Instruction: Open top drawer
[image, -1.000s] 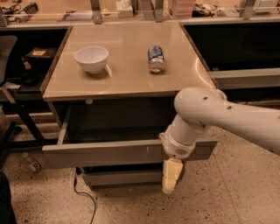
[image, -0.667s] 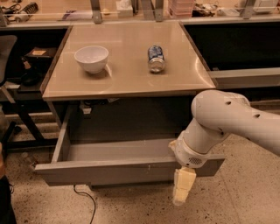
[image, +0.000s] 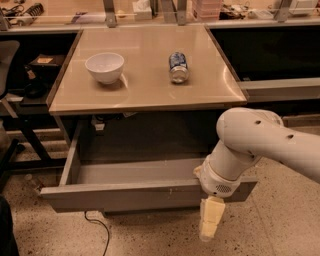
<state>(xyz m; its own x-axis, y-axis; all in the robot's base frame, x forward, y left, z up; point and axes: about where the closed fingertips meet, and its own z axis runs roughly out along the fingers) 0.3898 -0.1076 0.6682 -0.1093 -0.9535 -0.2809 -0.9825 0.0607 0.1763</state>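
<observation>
- The drawer (image: 125, 192) sits under the tabletop (image: 145, 92), and it is now much farther out than a second ago. Then only a narrow strip of its inside showed, whereas now the whole grey floor lies bare.
- Its front has come toward the camera and stands well clear of the tabletop's edge. The task therefore looks done or nearly so, with at most a last bit of travel left.
- The drawer's long axis runs left to right, parallel with the tabletop's front edge. The flat front faces the camera and the mouth faces up. The left end of the front lies slightly lower in view than the right, so it may be a touch skewed.
- The bowl (image: 104, 66) and the can (image: 178, 66) rest apart on the tabletop where they were. The can lies on its side with one end toward the camera.
- The gripper (image: 211, 225) has travelled out with the drawer. It now hangs at the right part of the front, pointing down below its lower edge.
- Its fingers are wide open and hold nothing that shows.
- The arm (image: 260, 140) reaches in from the right, crossing the drawer's right end.
</observation>
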